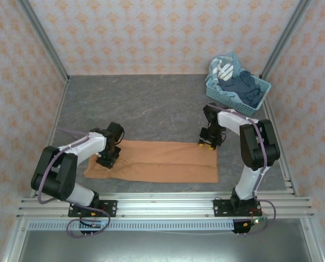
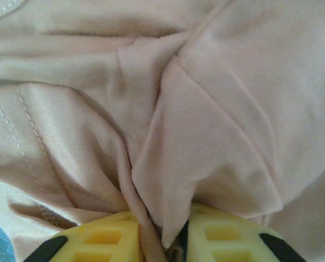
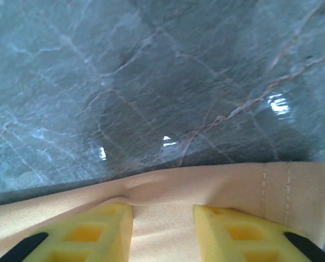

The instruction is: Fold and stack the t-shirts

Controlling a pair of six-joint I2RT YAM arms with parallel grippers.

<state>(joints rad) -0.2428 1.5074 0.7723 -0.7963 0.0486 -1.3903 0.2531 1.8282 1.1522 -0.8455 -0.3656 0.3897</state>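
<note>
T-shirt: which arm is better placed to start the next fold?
Probably left: the left gripper pinches a bunched ridge of the t-shirt at its left end. The right gripper stands open over the flat hem at the far right corner.

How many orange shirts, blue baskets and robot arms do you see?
Orange t-shirt: 1
Blue basket: 1
Robot arms: 2, the left arm and the right arm
Total: 4
</note>
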